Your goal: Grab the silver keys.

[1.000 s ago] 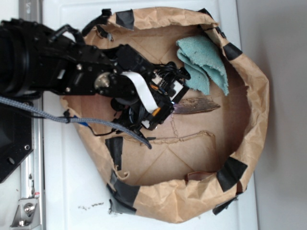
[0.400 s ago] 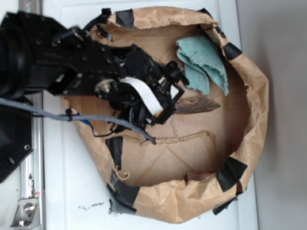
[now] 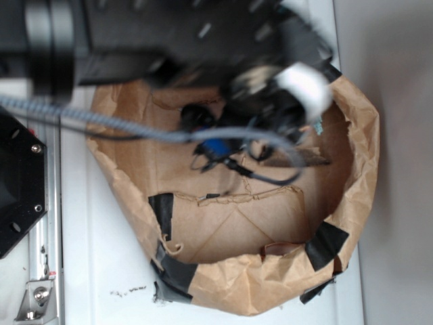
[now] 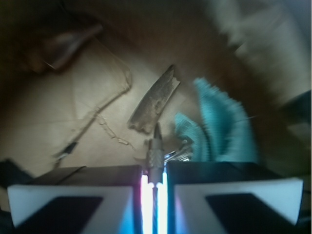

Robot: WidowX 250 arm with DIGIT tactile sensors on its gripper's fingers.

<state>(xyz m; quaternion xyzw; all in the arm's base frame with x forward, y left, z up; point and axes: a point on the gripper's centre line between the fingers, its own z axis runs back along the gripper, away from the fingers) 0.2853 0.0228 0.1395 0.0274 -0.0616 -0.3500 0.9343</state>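
Observation:
In the wrist view my gripper is shut on the silver keys: a knurled metal barrel sits clamped between the two black fingers, and silver key blades and a ring stick out to its right. The view is blurred by motion. In the exterior view my arm is a large dark blur over the upper part of the brown paper bag. The jaws and the keys are hidden under it there.
A brown splintered wood sliver lies on the bag's floor beyond the fingers. A teal cloth scrap is to its right. Black tape patches mark the bag's crumpled rim. A grey braided cable trails left.
The arm has swung up and to the right, closer to the exterior camera, and is blurred. It now hides the teal cloth and the bag's top rim. The wood sliver has shifted a little to the right.

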